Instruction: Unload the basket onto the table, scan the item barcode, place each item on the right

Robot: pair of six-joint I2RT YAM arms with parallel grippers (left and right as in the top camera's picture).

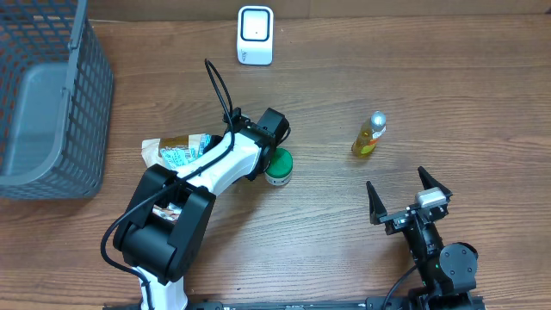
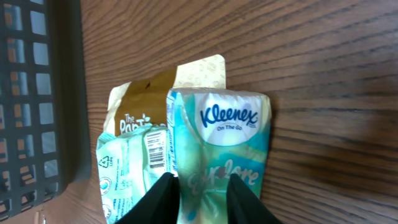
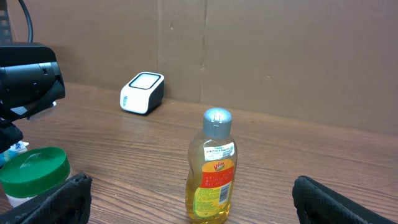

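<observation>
- Kleenex tissue pack lies on the wooden table, at 9 o'clock from its middle, on top of a brown pouch.
- A barcode shows on the teal wrapper at the pack's 9 o'clock edge.
- Left gripper: fingers apart, straddling the pack's near end; cannot tell whether they pinch it.
- Scanner at 12 o'clock, mesh basket at 10.
- Green-lidded jar near centre; yellow bottle at 3.
- Right gripper at 5, jaws wide apart, empty.
</observation>
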